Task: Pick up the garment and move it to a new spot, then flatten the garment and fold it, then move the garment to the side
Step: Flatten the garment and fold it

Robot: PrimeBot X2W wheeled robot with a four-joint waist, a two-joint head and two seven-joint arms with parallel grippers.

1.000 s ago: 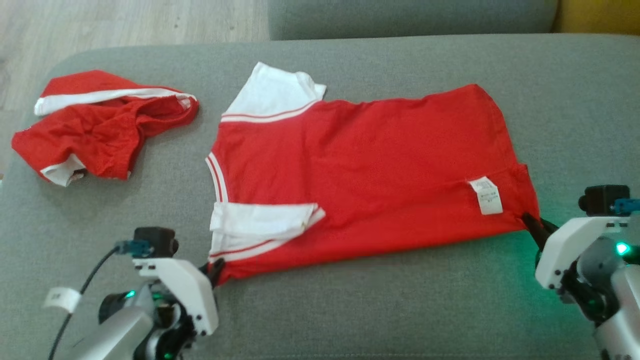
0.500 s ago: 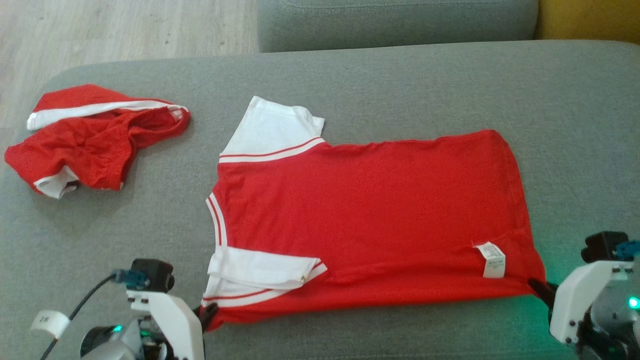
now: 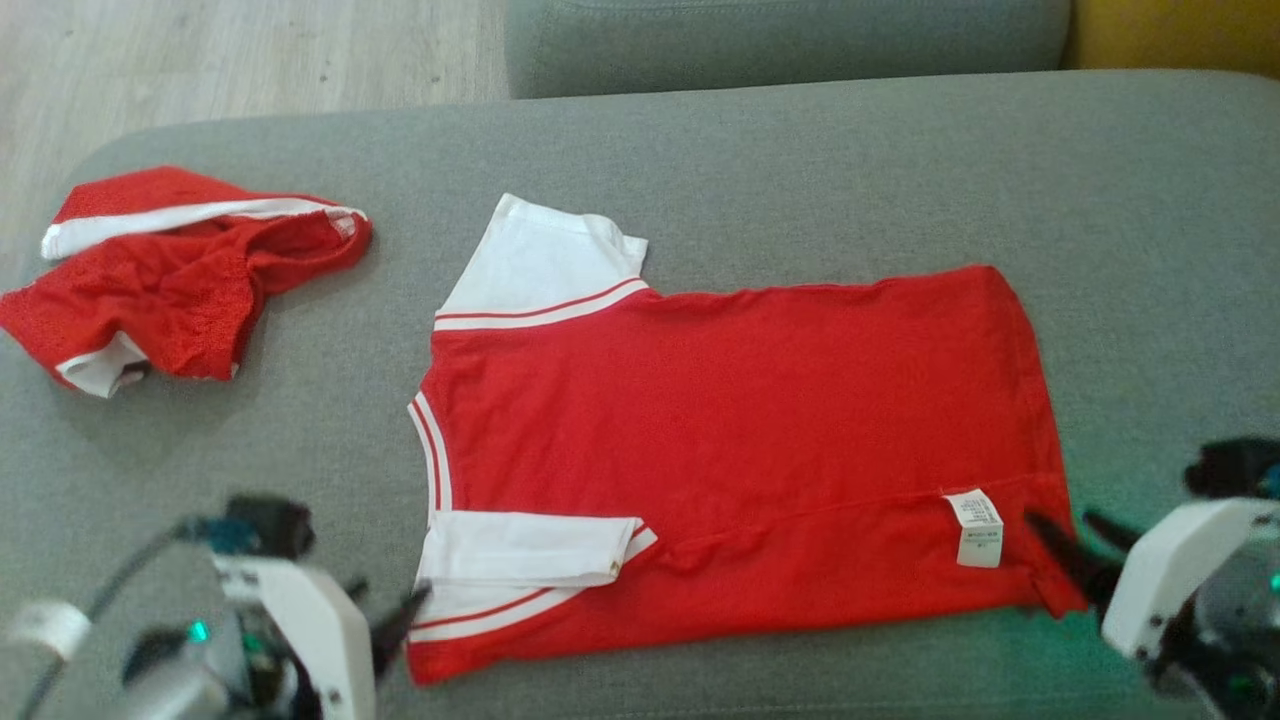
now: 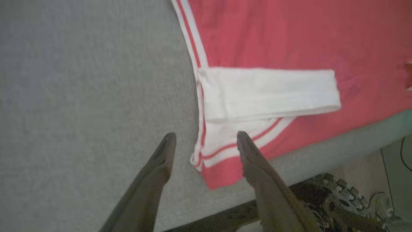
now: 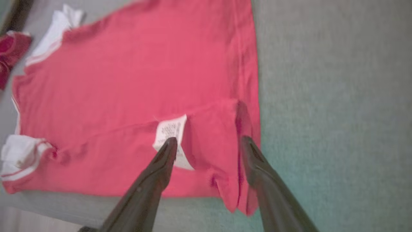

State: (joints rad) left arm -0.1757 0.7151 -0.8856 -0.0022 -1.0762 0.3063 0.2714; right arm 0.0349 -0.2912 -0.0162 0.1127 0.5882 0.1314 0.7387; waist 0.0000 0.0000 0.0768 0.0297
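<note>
The garment (image 3: 730, 440) is a red T-shirt with white sleeves, spread flat on the grey cushion (image 3: 750, 160) with its collar to the left and its hem to the right. Its near sleeve is folded over the body. My left gripper (image 3: 388, 600) stands open at the shirt's near left corner, and in the left wrist view the left gripper (image 4: 206, 135) has its fingers on either side of the striped sleeve edge of the garment (image 4: 289, 32). My right gripper (image 3: 1065, 530) is open at the near right hem corner. In the right wrist view the right gripper (image 5: 209, 140) straddles a raised fold of the garment (image 5: 145, 74) beside the white label (image 5: 170, 129).
A second red and white garment (image 3: 180, 270) lies crumpled at the cushion's far left. A grey backrest (image 3: 780, 40) runs behind the cushion, with wooden floor (image 3: 200, 60) at the far left. The cushion's near edge lies just below the shirt (image 4: 289, 161).
Both grippers have gone from shut on the shirt's near corners to open and have let the cloth go. The shirt now rests flat. The head camera has also shifted a little.
</note>
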